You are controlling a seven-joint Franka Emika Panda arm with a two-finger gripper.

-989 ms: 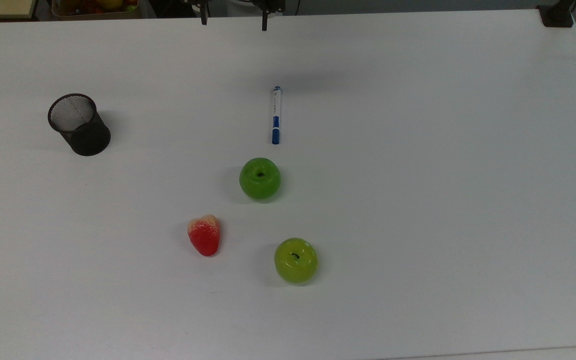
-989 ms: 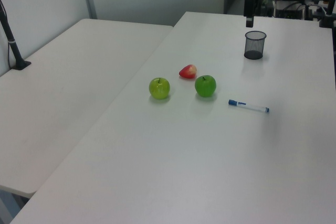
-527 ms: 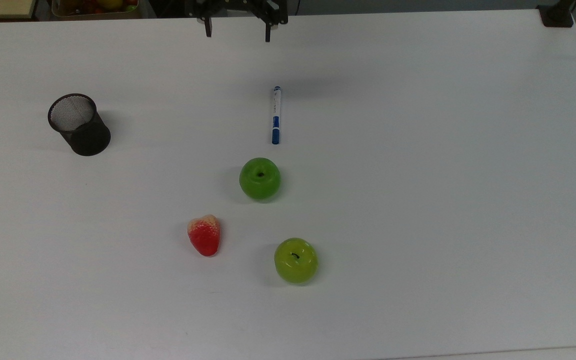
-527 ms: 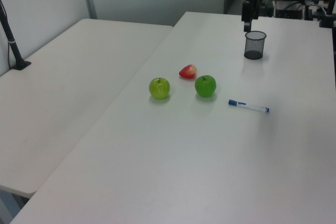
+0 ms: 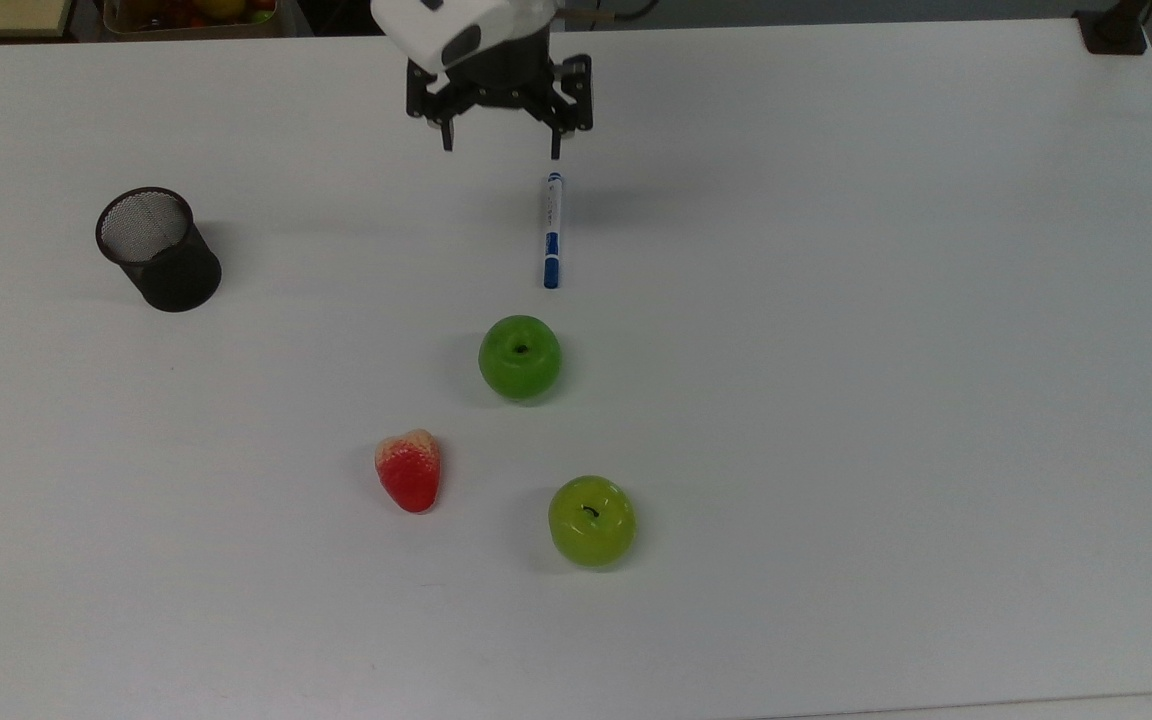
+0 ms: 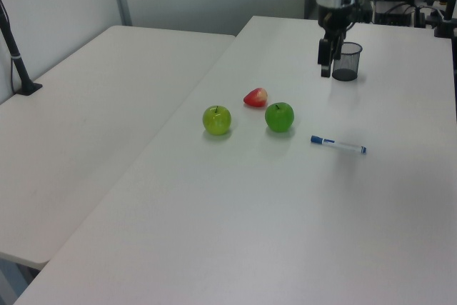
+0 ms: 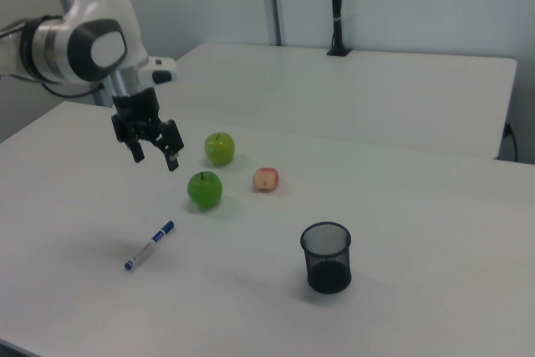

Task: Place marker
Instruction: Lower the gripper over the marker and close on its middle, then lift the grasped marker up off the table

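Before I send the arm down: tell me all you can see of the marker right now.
The marker is a slim white barrel with a blue cap, a blue band and a blue end tip. It lies flat on the white table, running lengthwise up and down the top view, cap end toward the darker green apple but apart from it. Nothing touches it except the table. The gripper hangs open above the table beyond its tip end, not in contact.

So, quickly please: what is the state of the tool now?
Tool: open, holding nothing, above the table; the marker lies untouched.
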